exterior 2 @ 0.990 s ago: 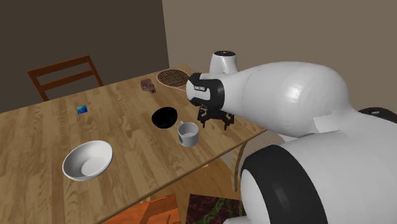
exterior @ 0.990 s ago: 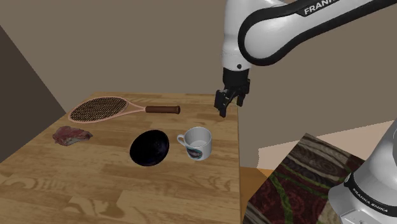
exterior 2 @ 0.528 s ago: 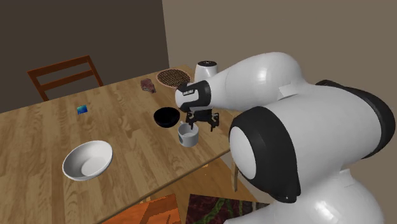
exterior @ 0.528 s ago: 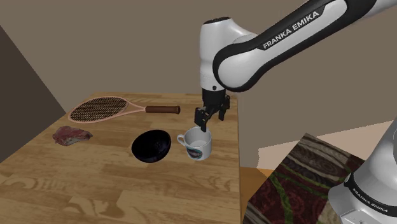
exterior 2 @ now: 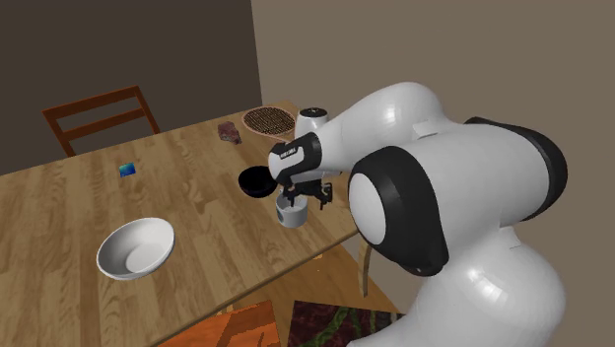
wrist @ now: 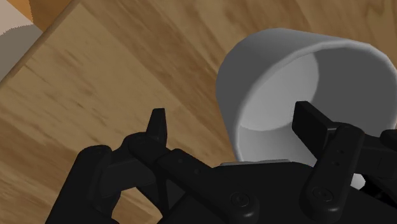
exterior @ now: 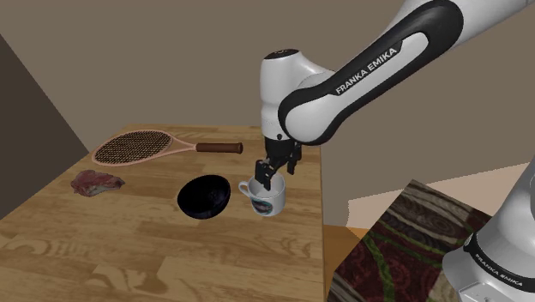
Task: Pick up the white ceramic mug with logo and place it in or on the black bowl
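Observation:
A white mug (exterior: 265, 197) with a dark logo on its side stands upright on the wooden table (exterior: 129, 257), just right of the black bowl (exterior: 205, 196) in the shoulder view. My gripper (exterior: 269, 177) is down at the mug's rim, open. In the wrist view one finger (wrist: 312, 124) is inside the mug (wrist: 280, 76) and the other finger (wrist: 158, 127) is outside, so the gripper (wrist: 235, 127) straddles the near wall without clasping it. The second exterior view has the mug (exterior 2: 292, 212) beside the bowl (exterior 2: 257, 182), under the gripper (exterior 2: 301, 197).
A racket (exterior: 146, 147) lies at the table's back and a reddish lump (exterior: 96, 182) at the shoulder view's left. A white bowl (exterior 2: 136, 247), a small blue thing (exterior 2: 126, 170) and a wooden chair (exterior 2: 99, 113) sit further off. The table edge (exterior: 322, 214) is close beside the mug.
The arm has swung from near the table's edge over to the mug and come down, so the open fingers now stand astride its rim. The mug has not moved; the bowl has shifted slightly.

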